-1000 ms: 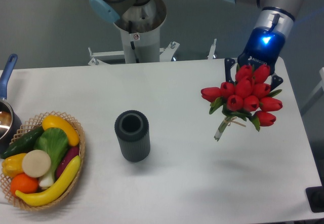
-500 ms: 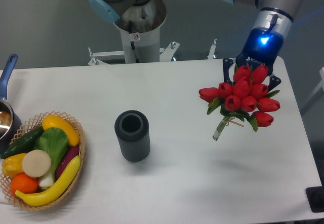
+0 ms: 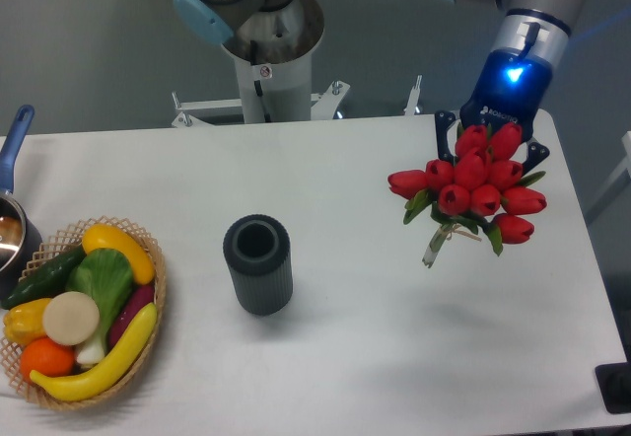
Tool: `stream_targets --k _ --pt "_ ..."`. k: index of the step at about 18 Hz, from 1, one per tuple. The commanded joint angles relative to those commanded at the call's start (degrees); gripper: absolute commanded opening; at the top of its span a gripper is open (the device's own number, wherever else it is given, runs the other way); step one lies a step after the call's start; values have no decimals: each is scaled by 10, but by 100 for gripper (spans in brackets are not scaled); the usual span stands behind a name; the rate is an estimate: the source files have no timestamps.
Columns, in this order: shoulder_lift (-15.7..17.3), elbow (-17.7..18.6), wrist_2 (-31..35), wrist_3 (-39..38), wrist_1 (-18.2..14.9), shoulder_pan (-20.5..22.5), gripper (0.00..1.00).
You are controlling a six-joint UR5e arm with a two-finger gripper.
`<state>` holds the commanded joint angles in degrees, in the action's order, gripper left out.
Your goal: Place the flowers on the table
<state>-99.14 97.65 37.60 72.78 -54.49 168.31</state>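
Over the far right part of the white desk, the gripper has its jaws closed on the flowers, whose long axis tilts so the red blooms sit up-right and the stems point down-left toward the desk.

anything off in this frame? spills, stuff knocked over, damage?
Nothing stands out. The flowers are bunched at the gripper over the right side of the table, blooms intact. The dark vase stands upright and empty, and the vegetable basket sits tidy at the left edge.
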Motion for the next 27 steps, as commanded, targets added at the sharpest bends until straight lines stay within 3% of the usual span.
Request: stream_targets --k 5,13,27 --pt "11 1 71 -1 -3 -13 34" --pt "3 -3 365 4 -7 -124 34" --pt "-84 -8 564 4 -8 -179 34"
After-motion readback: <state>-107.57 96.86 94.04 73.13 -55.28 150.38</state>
